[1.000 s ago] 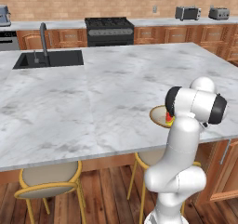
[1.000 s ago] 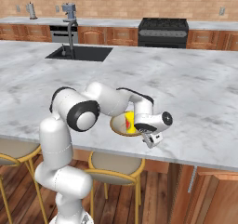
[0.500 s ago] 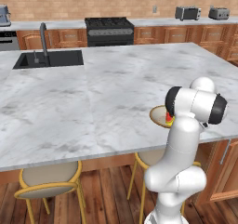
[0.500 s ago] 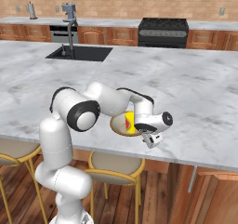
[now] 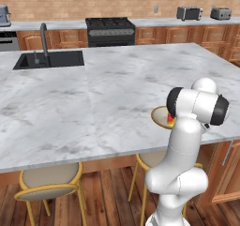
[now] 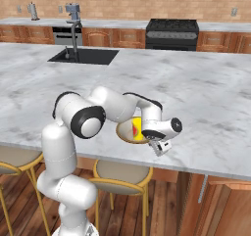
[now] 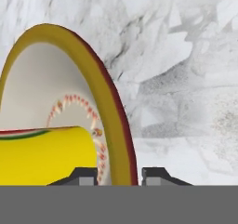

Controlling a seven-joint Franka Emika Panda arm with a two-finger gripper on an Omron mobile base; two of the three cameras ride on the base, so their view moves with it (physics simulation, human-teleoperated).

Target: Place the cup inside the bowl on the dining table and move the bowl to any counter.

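Arm folded forward and down, elbow raised, wrist bent low. Gripper is narrowed, one fingertip to each side of a thin upright edge, jaws nearly together

Bright, even rendered light, faint soft shadows, slightly soft pixelated detail.

We see a glossy white robot arm built of rounded, tube-like segments that swell into ball-shaped joints. Wide black bands and black round end caps mark the joints at the shoulder and elbow. A smaller white wrist housing carries a round dark cap on its side, with a small white block-shaped part fixed below it. From the hand camera, we see two small dark fingers with pale grey pads, squared at the tips.
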